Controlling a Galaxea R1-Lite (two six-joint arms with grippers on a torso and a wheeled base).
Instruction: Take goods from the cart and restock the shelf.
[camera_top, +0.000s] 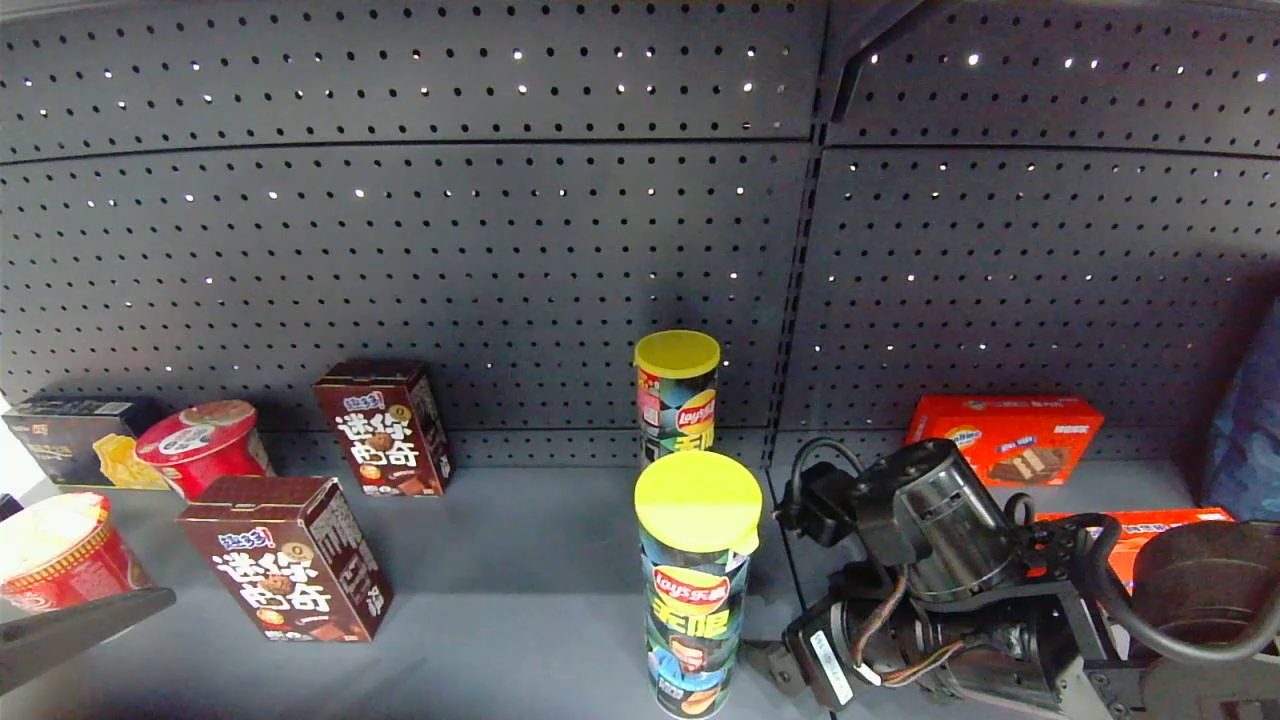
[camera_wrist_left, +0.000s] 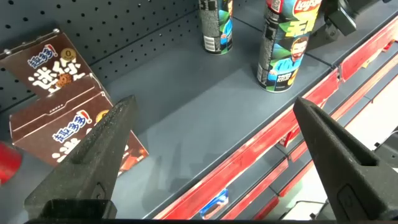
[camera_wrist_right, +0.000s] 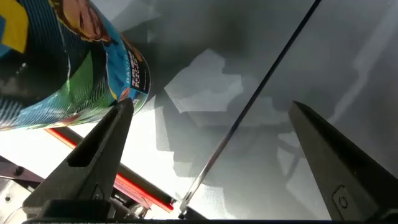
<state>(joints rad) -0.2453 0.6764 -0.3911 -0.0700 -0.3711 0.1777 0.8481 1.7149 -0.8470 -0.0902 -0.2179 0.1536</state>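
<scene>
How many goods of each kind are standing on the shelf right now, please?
Chip cans: 2
Brown boxes: 2
Red cups: 2
Orange boxes: 2
Black box: 1
Total: 9

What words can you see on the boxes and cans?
Front can: logo and yellow characters, left unquoted.
Back can: same logo.
Front brown box and back brown box: big white characters, left unquoted.
Orange box: too small to read.
Back red cup: too blurred.
</scene>
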